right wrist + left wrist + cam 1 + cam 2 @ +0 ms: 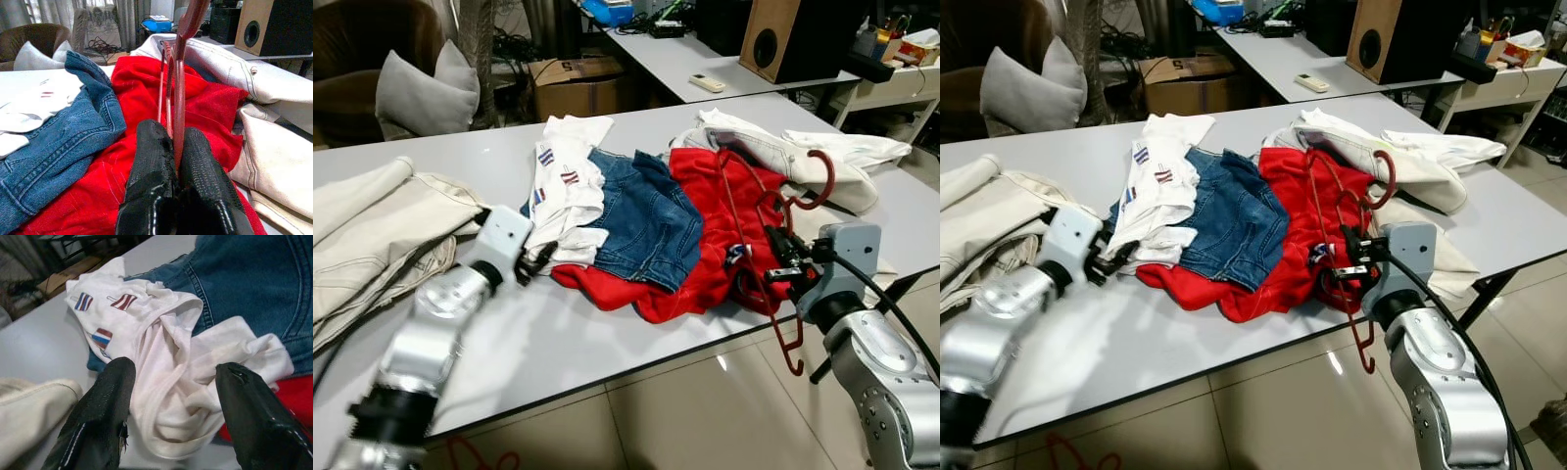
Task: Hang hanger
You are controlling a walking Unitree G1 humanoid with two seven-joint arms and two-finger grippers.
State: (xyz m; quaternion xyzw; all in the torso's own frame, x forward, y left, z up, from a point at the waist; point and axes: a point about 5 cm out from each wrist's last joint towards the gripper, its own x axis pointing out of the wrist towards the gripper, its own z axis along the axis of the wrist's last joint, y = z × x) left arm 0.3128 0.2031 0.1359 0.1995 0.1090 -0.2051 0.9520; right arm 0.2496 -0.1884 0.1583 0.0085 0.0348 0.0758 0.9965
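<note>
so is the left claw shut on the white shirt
No, the left claw is open, its two black fingers spread to either side of the white shirt without pinching it.

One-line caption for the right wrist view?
Right gripper pinches a red hanger above a red garment and denim.

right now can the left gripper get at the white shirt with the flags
Probably yes. The left gripper is open right at the white shirt, its fingers either side of a fold, nothing between. The right gripper is shut on the red hanger.
</note>
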